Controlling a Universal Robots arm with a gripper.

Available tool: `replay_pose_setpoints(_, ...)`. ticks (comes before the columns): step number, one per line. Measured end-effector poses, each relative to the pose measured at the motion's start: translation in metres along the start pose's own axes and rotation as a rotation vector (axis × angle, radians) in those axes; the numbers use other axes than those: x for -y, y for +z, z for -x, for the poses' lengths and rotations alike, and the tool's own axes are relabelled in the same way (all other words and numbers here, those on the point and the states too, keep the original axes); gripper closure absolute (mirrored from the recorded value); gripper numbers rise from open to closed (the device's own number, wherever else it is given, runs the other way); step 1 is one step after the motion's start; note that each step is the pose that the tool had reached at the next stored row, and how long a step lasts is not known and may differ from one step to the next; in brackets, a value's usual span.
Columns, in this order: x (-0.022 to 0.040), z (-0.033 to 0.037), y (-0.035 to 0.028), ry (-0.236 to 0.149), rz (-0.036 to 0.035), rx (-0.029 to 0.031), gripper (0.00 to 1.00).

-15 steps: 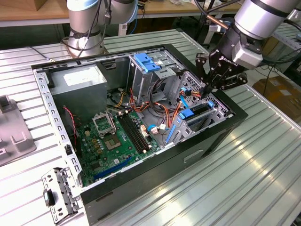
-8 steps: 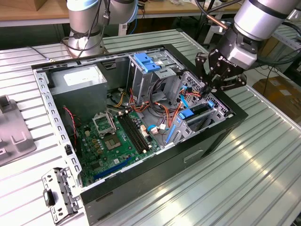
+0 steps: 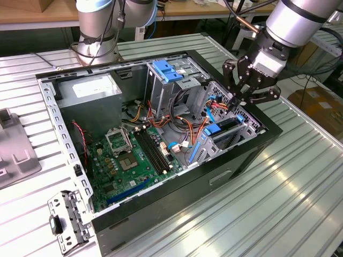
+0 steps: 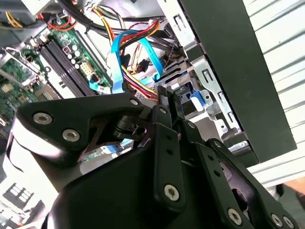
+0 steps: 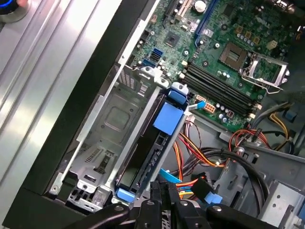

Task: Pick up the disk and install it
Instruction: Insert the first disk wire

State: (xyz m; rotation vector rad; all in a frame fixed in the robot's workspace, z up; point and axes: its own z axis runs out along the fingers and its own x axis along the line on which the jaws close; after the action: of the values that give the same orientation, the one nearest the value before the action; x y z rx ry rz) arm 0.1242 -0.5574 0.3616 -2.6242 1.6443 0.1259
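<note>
Blue-railed disk [image 5: 152, 157] sat in its bay at the case's three o'clock; gripper [image 3: 244, 99] hovered above, fingers together, install seemingly finishing.

The case [image 3: 252, 152] is black outside, bare grey metal within. The motherboard [image 3: 131, 160] is green with black memory slots and a blue slot at 7 o'clock. Cables [image 3: 190, 128] run orange, red, yellow and black; a flat cable [image 4: 116, 57] is light blue. The latch [image 3: 167, 71] on the grey cage at 12 o'clock is blue. The disk [image 5: 150, 152] is dark with blue rails and a blue tab. The tool [image 3: 251, 91] is black, with silver screws in the second wrist view. The table [image 3: 268, 214] is ribbed silver.
</note>
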Motion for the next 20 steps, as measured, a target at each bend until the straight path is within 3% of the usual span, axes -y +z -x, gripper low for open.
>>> replay_pose_setpoints(3,0.0000,-0.0001,0.0013,0.076,-0.0071,0.0006,0.83)
replay_pose_setpoints(20,0.0000,-0.0005,0.0050,0.342,-0.0313,0.0026,0.83)
